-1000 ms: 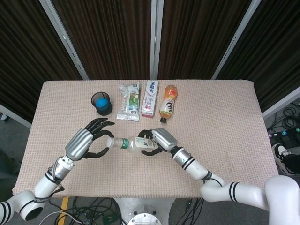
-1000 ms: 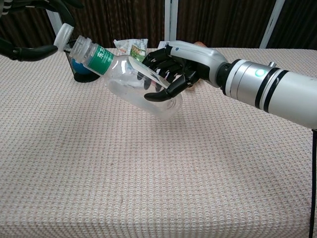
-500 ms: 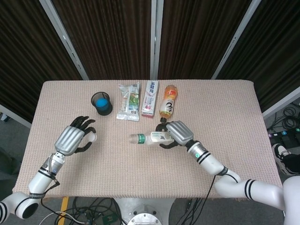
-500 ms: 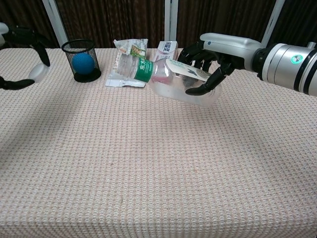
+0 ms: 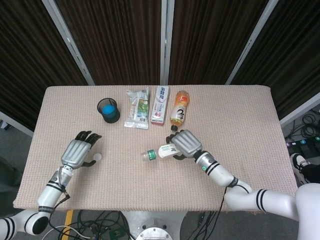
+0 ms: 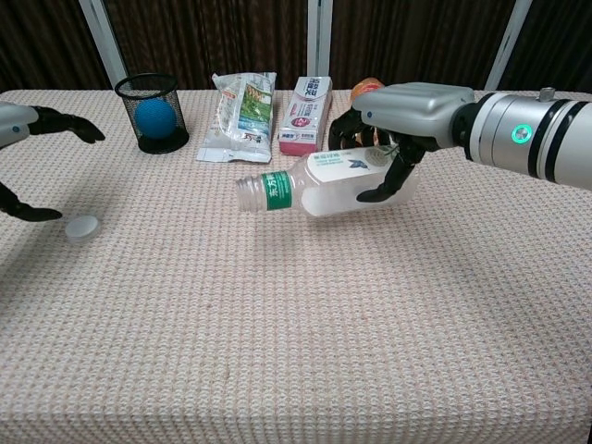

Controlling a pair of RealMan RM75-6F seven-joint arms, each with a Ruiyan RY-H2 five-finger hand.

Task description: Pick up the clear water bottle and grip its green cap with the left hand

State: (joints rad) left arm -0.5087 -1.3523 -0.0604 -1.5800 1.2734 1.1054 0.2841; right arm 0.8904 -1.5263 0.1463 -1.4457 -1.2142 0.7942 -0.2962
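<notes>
Right hand (image 6: 393, 139) holds an uncapped clear water bottle (image 6: 324, 182) on its side above the counter (image 6: 296, 351).

The right fingers (image 6: 379, 191) wrap the bottle's body, with its open neck pointing left. The left hand (image 5: 77, 151) is spread and empty, and the loose cap (image 6: 81, 228) lies just beside it. Risk: any liquid inside could spill, and the small flat cap may skid away from grasping fingers.

Mesh cup (image 5: 108, 110), snack packet (image 5: 137, 108), orange bottle (image 5: 179, 114)
</notes>
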